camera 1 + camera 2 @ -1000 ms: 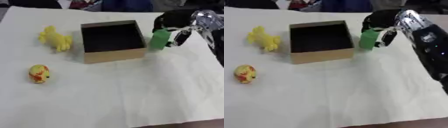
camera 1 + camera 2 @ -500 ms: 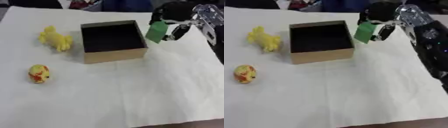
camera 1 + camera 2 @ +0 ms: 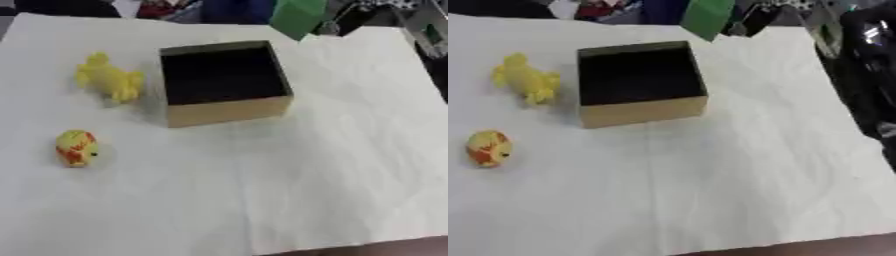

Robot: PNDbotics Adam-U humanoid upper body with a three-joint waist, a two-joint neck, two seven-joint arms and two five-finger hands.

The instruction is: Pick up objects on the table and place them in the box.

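An open brown cardboard box [image 3: 225, 110] with a dark inside stands on the white table. High at the top edge of the views, above the table beyond the box's far right corner, my right hand [image 3: 350, 15] is shut on a green block [image 3: 297, 17]. A yellow soft toy [image 3: 108, 79] lies left of the box. A round yellow and red toy [image 3: 76, 148] lies at the near left. My left hand shows in no view.
The table's white cover [image 3: 289, 190] runs to a front edge at the bottom right. My dark right arm [image 3: 872, 65] comes down the right side. Coloured clutter [image 3: 614, 10] sits beyond the far edge.
My right hand has lifted the green block from beside the box's right wall up and back to the top of the view. The camera has hardly moved.
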